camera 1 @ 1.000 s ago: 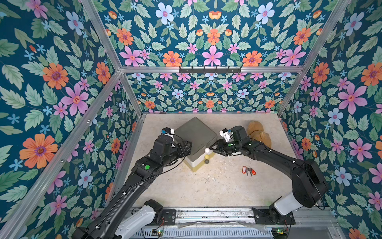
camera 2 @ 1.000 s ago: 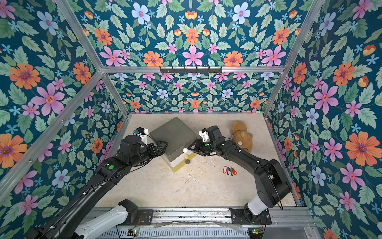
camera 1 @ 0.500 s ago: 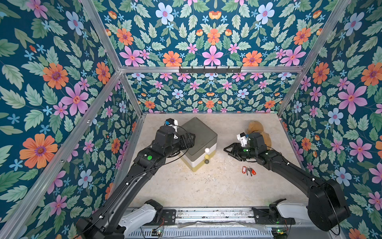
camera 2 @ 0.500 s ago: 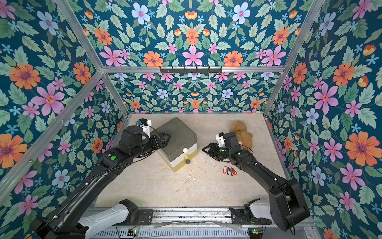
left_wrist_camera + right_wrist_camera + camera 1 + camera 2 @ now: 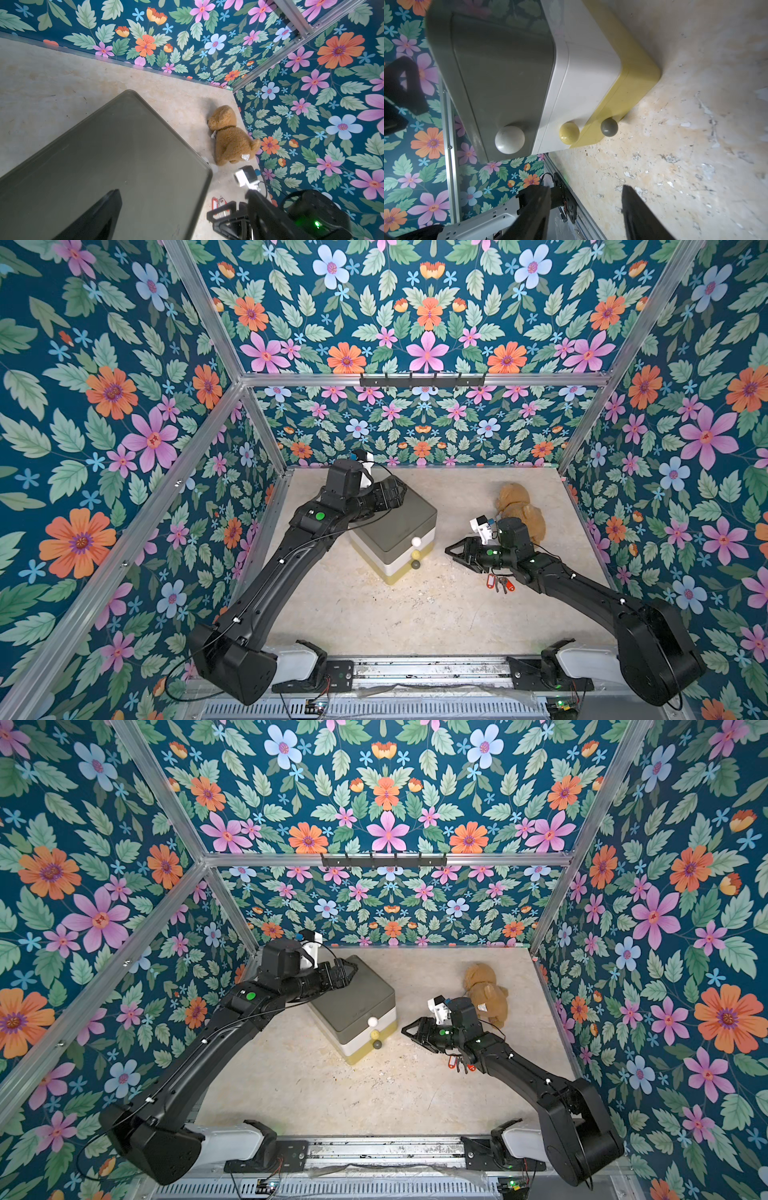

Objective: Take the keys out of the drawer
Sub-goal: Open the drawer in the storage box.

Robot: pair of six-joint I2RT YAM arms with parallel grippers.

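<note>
The drawer unit (image 5: 399, 526) has a grey top, a white middle and a yellow bottom drawer, each with a round knob (image 5: 509, 139); all fronts look pushed in. Two keys (image 5: 500, 583) with red tags lie on the floor to its right, partly under my right arm, and also show in the left wrist view as red-tagged keys (image 5: 216, 204). My right gripper (image 5: 451, 553) hovers open and empty between the knobs and those keys, facing the unit. My left gripper (image 5: 351, 969) is over the unit's back top; one finger (image 5: 104, 214) shows far off centre, so it is open.
A brown plush toy (image 5: 519, 508) lies near the right wall behind my right wrist. A black hook rail (image 5: 422, 379) runs along the back wall. Flowered walls close in three sides. The arm bases and a metal rail (image 5: 415, 672) line the front.
My right gripper drew back from the knobs toward the right and its jaws widened. My left gripper rose from the unit's left side to its back top.
</note>
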